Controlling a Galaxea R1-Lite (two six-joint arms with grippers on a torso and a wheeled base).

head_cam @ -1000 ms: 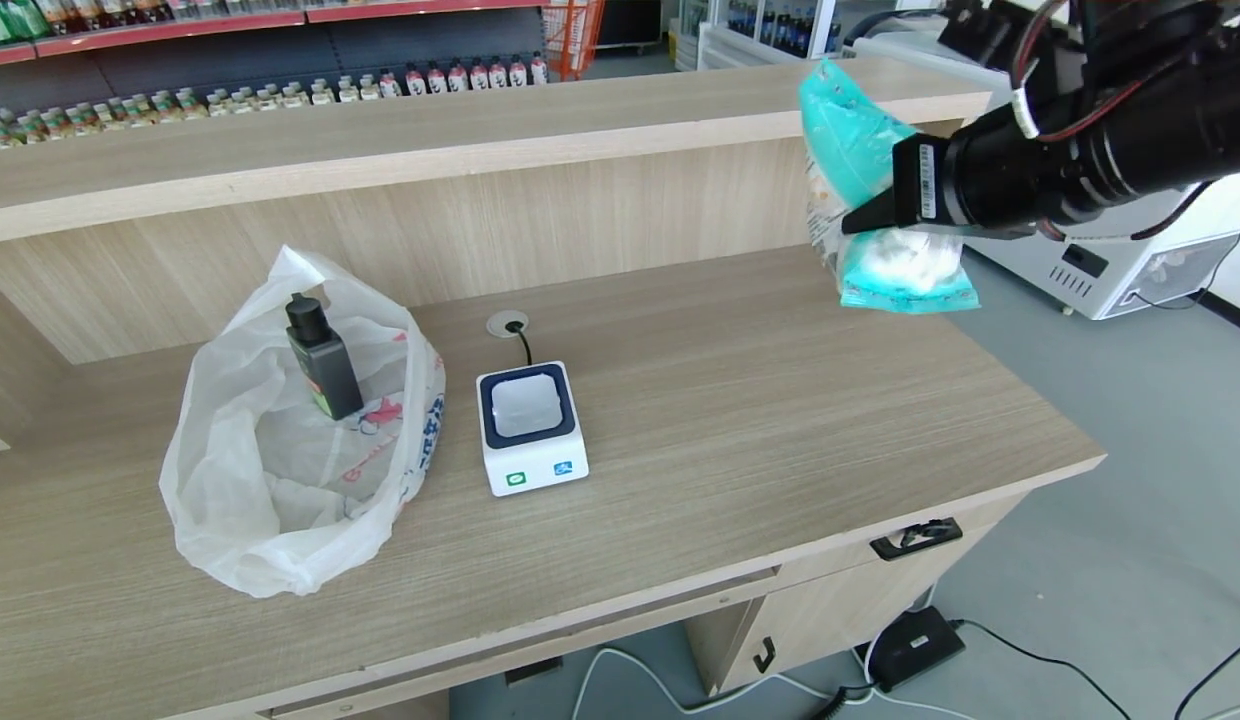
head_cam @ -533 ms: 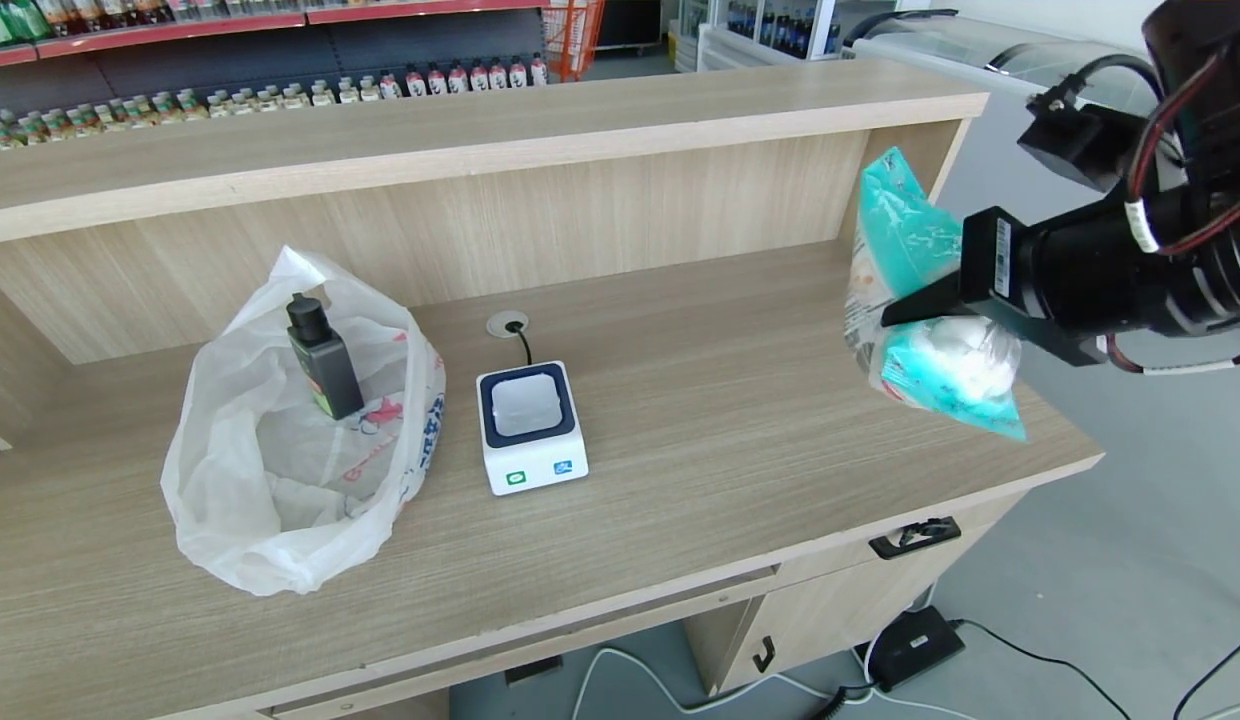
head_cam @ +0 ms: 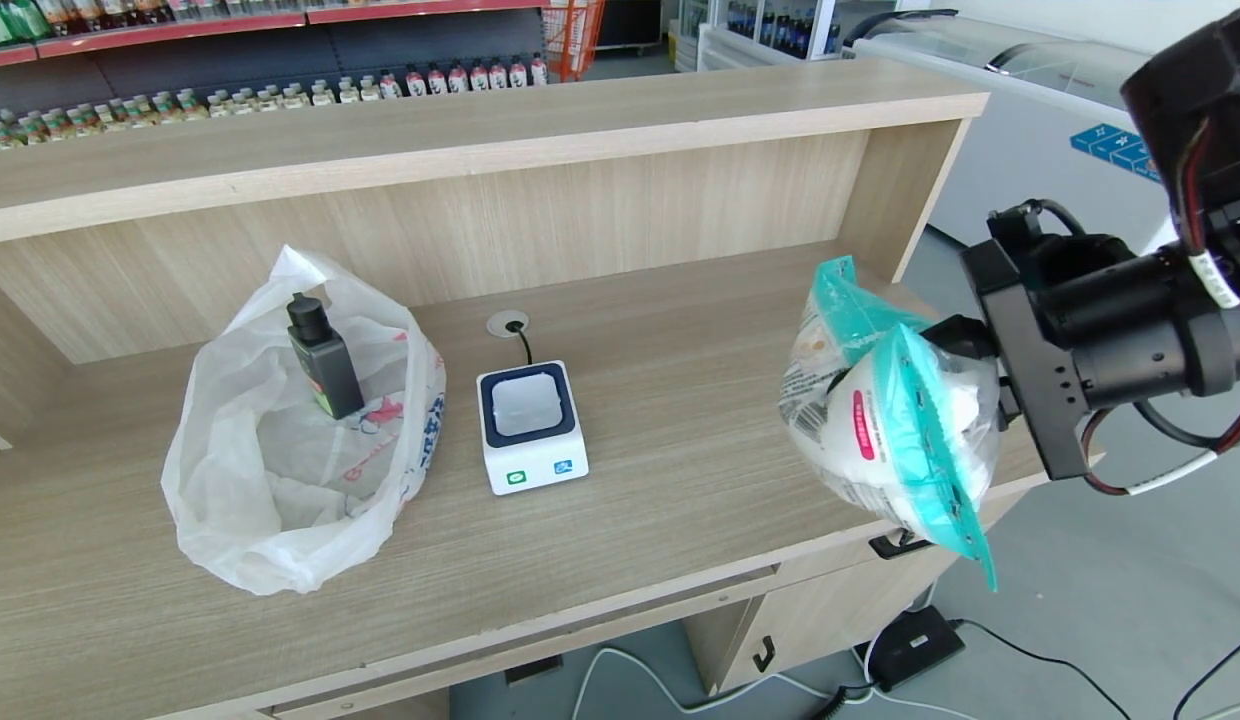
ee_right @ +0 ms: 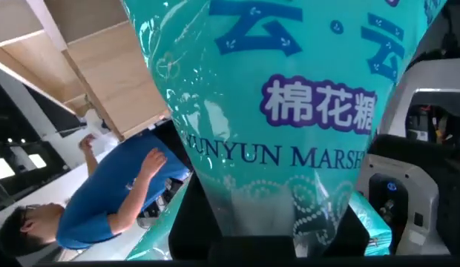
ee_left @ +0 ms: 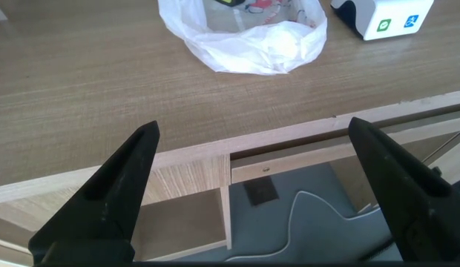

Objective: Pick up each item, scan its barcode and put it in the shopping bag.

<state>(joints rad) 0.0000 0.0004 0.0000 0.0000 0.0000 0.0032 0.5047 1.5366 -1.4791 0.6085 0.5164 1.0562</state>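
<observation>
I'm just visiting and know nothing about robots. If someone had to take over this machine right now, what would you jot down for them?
Left gripper: open and empty, in front of the counter's front edge, near the shopping bag.
Right gripper: shut on the teal marshmallow bag, held in the air at the counter's right end.
Scanner: mid-counter, just right of the shopping bag, nothing over it.
Done: a dark bottle stands inside the shopping bag.
Left to do, as it looks: bring the marshmallow bag over the scanner, then put it in the shopping bag.
</observation>
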